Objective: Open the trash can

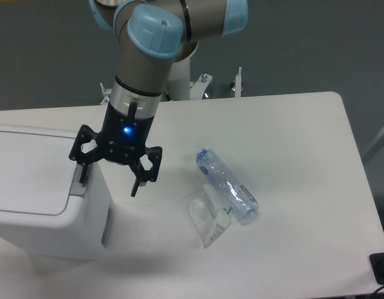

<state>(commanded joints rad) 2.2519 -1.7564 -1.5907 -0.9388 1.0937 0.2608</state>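
Claw (pixel 110 180) spread wide, holding nothing, straddles the right edge of the bin (pixel 45 199); bin's left side cropped.

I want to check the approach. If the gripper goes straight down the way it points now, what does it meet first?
Probably the trash can: one finger of the open gripper hangs over its grey push tab, the other past its edge, over the table. Depth is unclear.
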